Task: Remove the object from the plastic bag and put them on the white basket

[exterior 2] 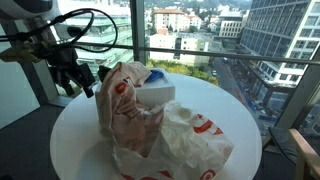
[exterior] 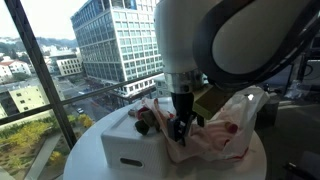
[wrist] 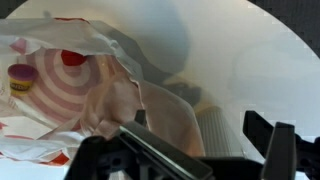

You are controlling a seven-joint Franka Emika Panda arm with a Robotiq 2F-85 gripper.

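A crumpled white plastic bag with red ring prints [exterior 2: 150, 125] lies in the middle of the round white table [exterior 2: 80, 150]. It also shows in an exterior view [exterior: 228, 125] and in the wrist view [wrist: 70, 80]. The white basket [exterior: 125, 148] stands next to the bag, and a dark red object [exterior: 143, 125] rests at its top edge. In an exterior view the basket [exterior 2: 162, 93] is behind the bag with a blue thing [exterior 2: 155, 74] on it. My gripper [exterior: 180, 128] [exterior 2: 82, 82] [wrist: 200, 125] is open and empty, raised beside the bag. What is inside the bag is partly visible.
The white basket [exterior: 208, 100] sits behind the bag. Large windows with a railing [exterior 2: 200, 55] surround the table, with city buildings outside. A small purple and yellow item [wrist: 20, 77] shows inside the bag in the wrist view. A chair arm [exterior 2: 305, 150] stands at the table's side.
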